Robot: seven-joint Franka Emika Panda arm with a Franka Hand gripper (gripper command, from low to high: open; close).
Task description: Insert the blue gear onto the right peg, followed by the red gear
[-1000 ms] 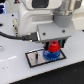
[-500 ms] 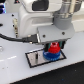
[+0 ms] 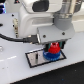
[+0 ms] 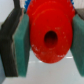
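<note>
White Franka arm (image 3: 42, 17) filling the upper half of the exterior view, black cable looping off toward 9 o'clock. White tabletop (image 3: 15, 67) underneath. Grey rectangular plate with black border (image 3: 35, 59) lying at roughly 6 o'clock from the arm's wrist, its long side running from 8 o'clock to 2 o'clock. Gripper (image 3: 52, 48) hanging straight down over the plate's 3 o'clock half, clenched on the red gear (image 3: 53, 49). Blue gear (image 3: 50, 56) lying flat on the plate directly beneath the red one, only its toothed rim showing around the 6 o'clock edge; red gear just above or touching it, contact not readable. Right peg hidden by the two gears. A thin dark pin (image 3: 37, 57) standing on the plate's other half, toward 9 o'clock from the gears, blurred.

In the wrist view, red gear (image 4: 49, 35) seen face-on with its dark centre hole, pinched on both flanks between teal finger pads (image 4: 21, 42). A sliver of blue gear (image 4: 25, 4) peeking past the red rim. Gripper (image 4: 49, 36) fully closed against the gear's sides.
</note>
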